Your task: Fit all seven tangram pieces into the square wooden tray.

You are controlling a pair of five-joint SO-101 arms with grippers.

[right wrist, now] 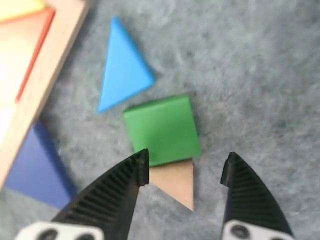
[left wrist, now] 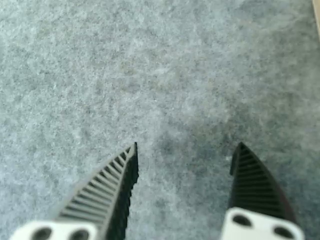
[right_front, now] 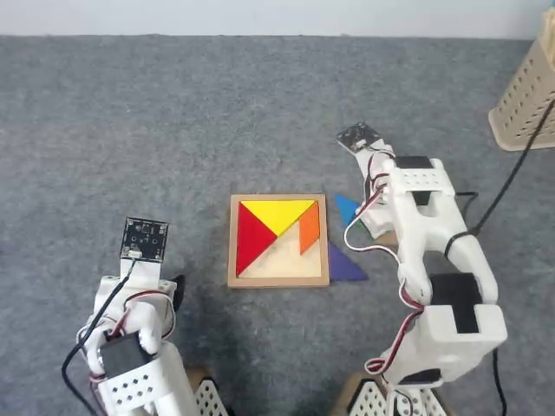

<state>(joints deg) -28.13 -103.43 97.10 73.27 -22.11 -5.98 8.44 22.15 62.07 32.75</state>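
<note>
Grey carpet point(right_front: 173, 113), green square point(right wrist: 161, 130) just ahead of spread right tool point(right wrist: 188, 155)

A robotics test bench, by every sign a lab or maker's workspace: two white, plastic-printed arms, the left arm point(right_front: 130, 347) and the right arm point(right_front: 434, 260), stand side by side on a table covered in grey felt-like matting point(right_front: 130, 113). Bare red, white and black wires point(right_front: 375, 186) loop along the joints, and a black cable point(right_front: 512, 182) runs off toward a beige perforated rack point(right_front: 525, 95) in the far corner. A plain pale wall point(right_front: 260, 16) closes the scene. A wooden puzzle tray point(right_front: 277, 282) lies between the arms.
</note>
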